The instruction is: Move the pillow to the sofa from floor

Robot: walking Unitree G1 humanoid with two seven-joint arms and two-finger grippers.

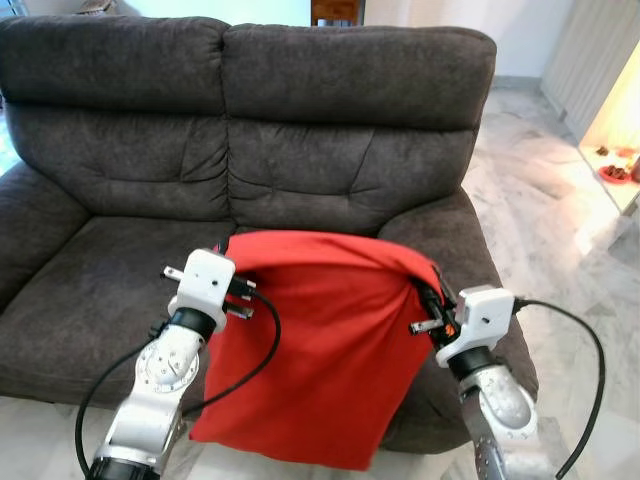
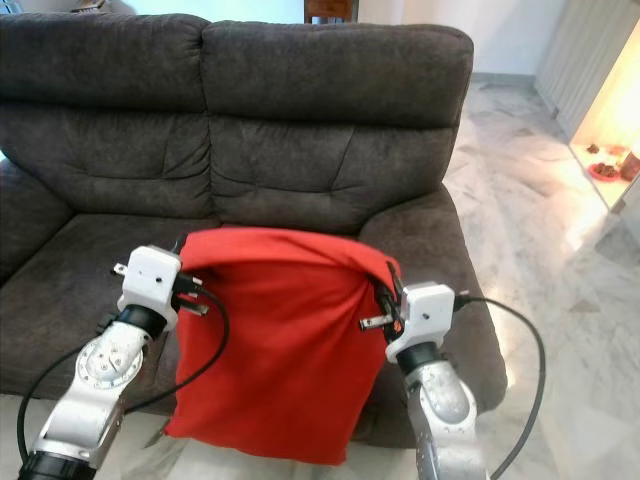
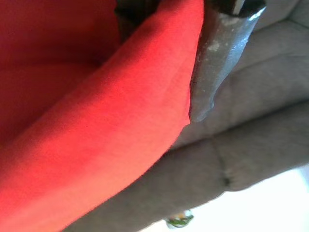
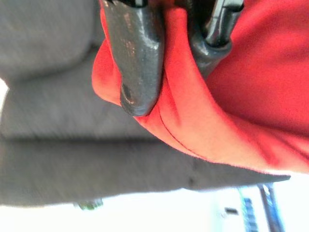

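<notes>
Pillow (image 1: 320,350): red, limp, held up by its two top corners in front of the sofa (image 1: 250,130); lower edge hanging past the front of the seat cushions, above the floor (image 1: 560,230).
Left gripper (image 1: 232,285): at the pillow's top left corner, fingers (image 3: 219,58) closed on a fold of the red fabric.
Right gripper (image 1: 428,300): at the top right corner, fingers (image 4: 137,63) pinched tight on a bunched red edge.
Sofa: dark grey, two seats, two back cushions, padded armrests; seat cushions bare behind the pillow.
Floor: pale marble tiles, beside and in front of the sofa.
Low shelf (image 1: 615,170): far right, brightly lit, holding small items too blurred to identify.
</notes>
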